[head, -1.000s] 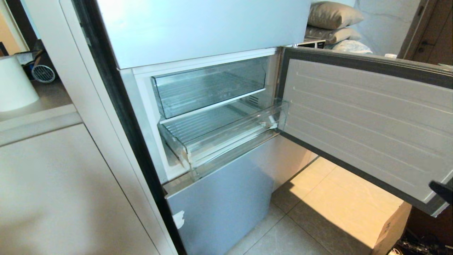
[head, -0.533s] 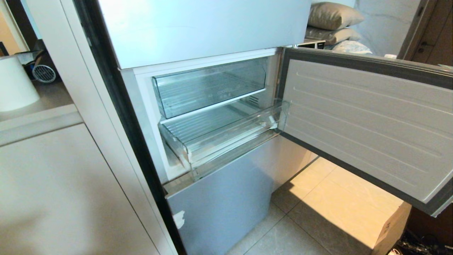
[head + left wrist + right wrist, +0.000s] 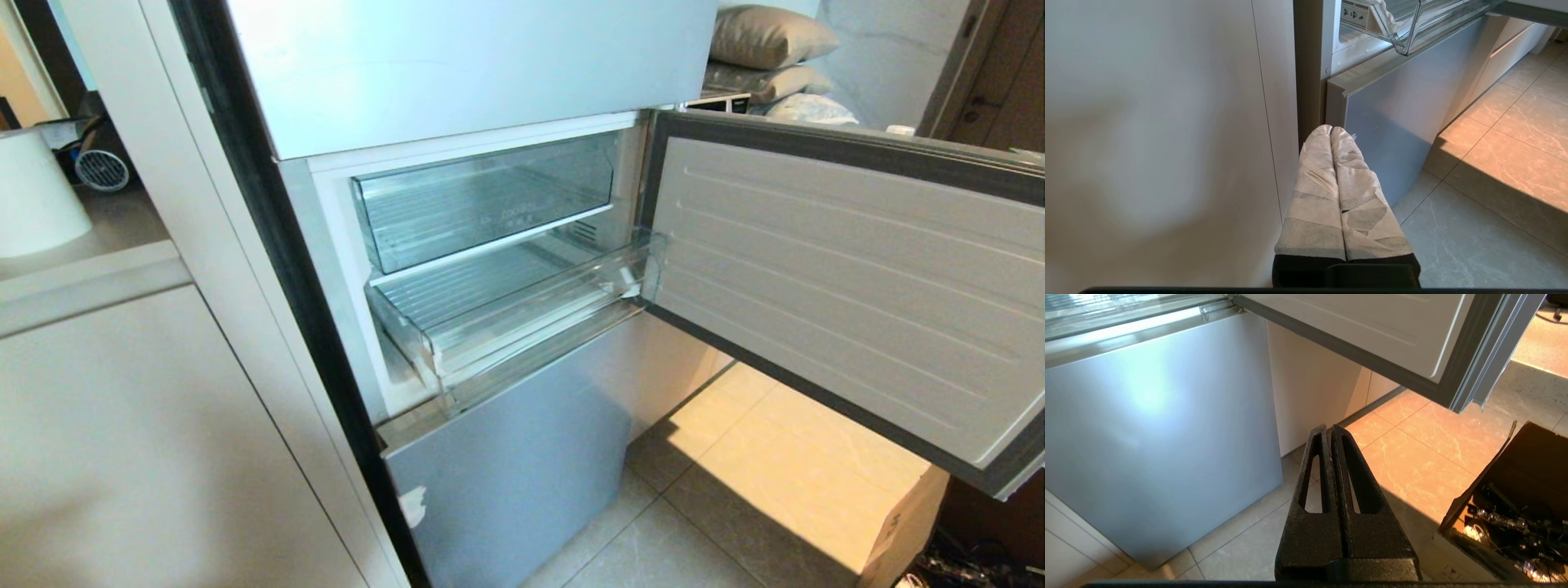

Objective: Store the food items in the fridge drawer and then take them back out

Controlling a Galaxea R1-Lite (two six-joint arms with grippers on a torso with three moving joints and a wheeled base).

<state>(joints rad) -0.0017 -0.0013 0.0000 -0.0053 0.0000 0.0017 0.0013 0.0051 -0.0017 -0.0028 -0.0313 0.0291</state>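
Observation:
The fridge drawer [image 3: 522, 314], clear plastic with a ribbed floor, is pulled out of the open fridge and holds nothing that I can see. Its front corner also shows in the left wrist view as the fridge drawer [image 3: 1406, 36]. The food items are out of view. Neither arm shows in the head view. My left gripper [image 3: 1331, 130], fingers wrapped in white tape, is shut and empty, low beside the cabinet side and the fridge's lower door. My right gripper [image 3: 1329, 430], black, is shut and empty, pointing nearly level, with the floor below the open door in its view.
The fridge door [image 3: 849, 278] stands swung wide to the right. A shallower clear drawer [image 3: 486, 200] sits pushed in above. A cardboard box [image 3: 902, 523] stands on the tiled floor under the door; a white cabinet [image 3: 139, 433] flanks the fridge on the left.
The dark tip of my right arm that showed at the head view's right edge has dropped out of sight. The drawer and door have not moved.

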